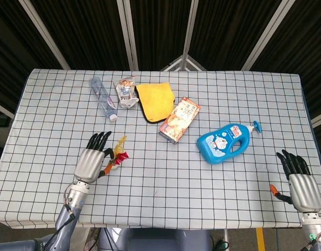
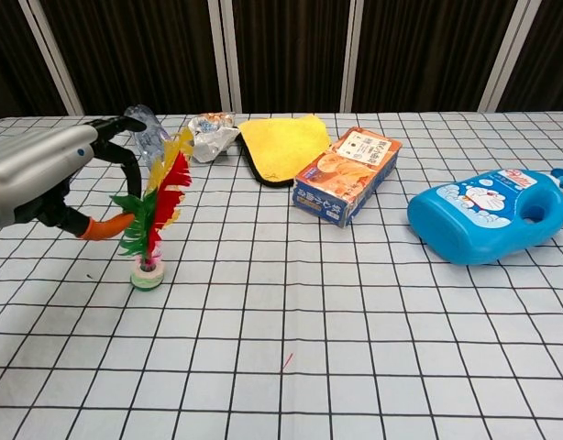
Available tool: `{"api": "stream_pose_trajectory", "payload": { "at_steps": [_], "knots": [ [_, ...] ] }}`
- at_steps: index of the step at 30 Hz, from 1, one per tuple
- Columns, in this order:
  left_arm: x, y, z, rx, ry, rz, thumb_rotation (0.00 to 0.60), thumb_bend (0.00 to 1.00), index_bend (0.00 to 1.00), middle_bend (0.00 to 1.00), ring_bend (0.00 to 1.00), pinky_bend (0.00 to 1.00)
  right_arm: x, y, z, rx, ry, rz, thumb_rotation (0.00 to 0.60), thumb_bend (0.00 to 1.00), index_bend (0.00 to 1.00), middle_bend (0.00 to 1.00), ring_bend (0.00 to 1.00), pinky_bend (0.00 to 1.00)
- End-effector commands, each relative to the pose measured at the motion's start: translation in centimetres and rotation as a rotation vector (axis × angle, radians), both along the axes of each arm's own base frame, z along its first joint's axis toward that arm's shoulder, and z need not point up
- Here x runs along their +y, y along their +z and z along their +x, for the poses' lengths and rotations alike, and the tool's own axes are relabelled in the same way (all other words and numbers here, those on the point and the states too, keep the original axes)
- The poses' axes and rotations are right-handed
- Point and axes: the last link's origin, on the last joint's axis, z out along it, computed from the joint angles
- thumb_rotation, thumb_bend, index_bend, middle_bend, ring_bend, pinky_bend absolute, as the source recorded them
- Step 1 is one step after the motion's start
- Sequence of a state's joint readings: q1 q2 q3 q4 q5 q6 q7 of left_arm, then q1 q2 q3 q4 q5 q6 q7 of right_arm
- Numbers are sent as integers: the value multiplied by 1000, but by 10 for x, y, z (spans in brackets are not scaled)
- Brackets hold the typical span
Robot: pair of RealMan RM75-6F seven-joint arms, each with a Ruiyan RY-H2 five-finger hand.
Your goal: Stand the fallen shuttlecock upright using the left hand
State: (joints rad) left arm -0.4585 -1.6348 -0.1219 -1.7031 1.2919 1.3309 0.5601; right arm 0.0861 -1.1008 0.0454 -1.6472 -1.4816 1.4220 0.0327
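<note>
The shuttlecock [image 1: 117, 155] stands upright on its round base on the checked tablecloth, its red, yellow and green feathers [image 2: 155, 211] pointing up. My left hand [image 1: 90, 161] is just to its left, with the fingers spread and curved and nothing held. In the chest view the left hand [image 2: 38, 179] has its orange thumb tip close to the green feathers; I cannot tell whether it touches them. My right hand [image 1: 301, 185] is held level above the table near the table's front right corner with the fingers stretched out and nothing in it.
At the back lie a clear plastic bottle [image 1: 103, 98], a crumpled snack packet [image 1: 126, 92] and a yellow cloth [image 1: 155, 100]. An orange box [image 1: 180, 119] lies mid-table, and a blue detergent bottle [image 1: 225, 143] lies on its side to the right.
</note>
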Motion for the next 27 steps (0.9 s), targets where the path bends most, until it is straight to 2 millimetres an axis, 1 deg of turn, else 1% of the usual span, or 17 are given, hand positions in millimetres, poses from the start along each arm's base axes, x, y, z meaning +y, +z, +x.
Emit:
{"api": "stream_pose_trajectory", "payload": {
  "at_steps": [1,2,4,6,8,9,11,15,18,19,23,24,25,27],
  "knots": [
    [-6,4,-4,-6,5,-12,600,473,480,1,0,0,0,0,0,0,0,0,600,334,0,0,0,0],
    [-8,5,-6,-6,6,-14,600,450,461,0,0,0,0,0,0,0,0,0,600,334,0,0,0,0],
    [-12,8,-8,-10,6,-19,600,371,400,0,0,0,0,0,0,0,0,0,600,334,0,0,0,0],
    [-16,11,-10,-12,2,-20,600,258,259,0,0,0,0,0,0,1,0,-1,600,334,0,0,0,0],
    [-20,16,-12,-27,-8,-21,600,194,145,0,0,0,0,0,0,2,0,-1,600,333,0,0,0,0],
    [-22,18,-13,-35,-11,-21,600,176,100,0,0,0,0,0,0,2,0,-1,600,334,0,0,0,0],
    [-25,24,-14,-50,-20,-16,600,162,54,0,0,0,0,0,0,4,0,1,600,334,0,0,0,0],
    [-33,45,-17,-79,-39,9,600,151,30,0,0,0,1,0,0,8,0,1,600,334,0,0,0,0],
    [-43,64,-25,-79,-41,30,600,151,24,0,0,0,1,0,0,11,0,2,600,334,0,0,0,0],
    [-48,74,-32,-63,-38,42,600,151,21,0,0,0,1,0,0,13,1,3,600,334,0,0,0,0],
    [-63,100,-61,22,-36,85,600,151,7,0,0,0,1,-1,0,21,5,3,600,334,0,0,0,0],
    [-68,106,-69,39,-30,95,600,151,6,0,0,0,0,-1,0,24,8,3,600,334,0,0,0,0],
    [-76,114,-82,60,-17,107,600,151,4,0,0,0,0,-1,1,27,10,3,600,334,0,0,0,0],
    [-86,123,-100,76,3,121,600,151,1,0,0,0,1,-2,0,33,10,4,600,334,0,0,0,0]
  ]
}}
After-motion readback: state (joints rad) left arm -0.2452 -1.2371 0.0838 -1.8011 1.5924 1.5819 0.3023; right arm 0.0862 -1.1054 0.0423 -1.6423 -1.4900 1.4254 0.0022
